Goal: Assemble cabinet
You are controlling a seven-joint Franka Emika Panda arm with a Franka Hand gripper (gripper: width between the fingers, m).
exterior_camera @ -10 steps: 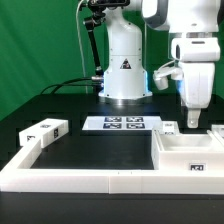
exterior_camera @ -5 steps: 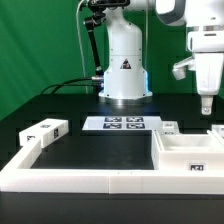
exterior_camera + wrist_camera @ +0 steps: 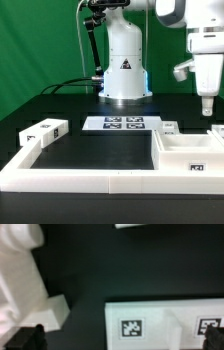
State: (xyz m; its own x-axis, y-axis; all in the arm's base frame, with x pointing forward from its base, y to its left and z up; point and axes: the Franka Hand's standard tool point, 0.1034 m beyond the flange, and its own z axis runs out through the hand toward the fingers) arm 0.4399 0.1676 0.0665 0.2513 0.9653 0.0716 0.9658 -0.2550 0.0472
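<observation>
I record the pincer (image 3: 205,106) hovering, fully open and nothing visibly held, over the cabinet box (image 3: 178,162), near on the desk (image 3: 100,150) at the exterior view's right; judged light, rigid, slick: grip one wall.

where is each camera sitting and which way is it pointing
Exterior view: off the arm, across the black table from the robot base, facing it and the green backdrop; the base, upper arm and claw show.
Wrist view: on the wrist, looking down at the table; two dark fingers show, at the picture's bottom corners.
Shared: the table and the claw; the wrist view's white tagged piece I cannot match.
</observation>
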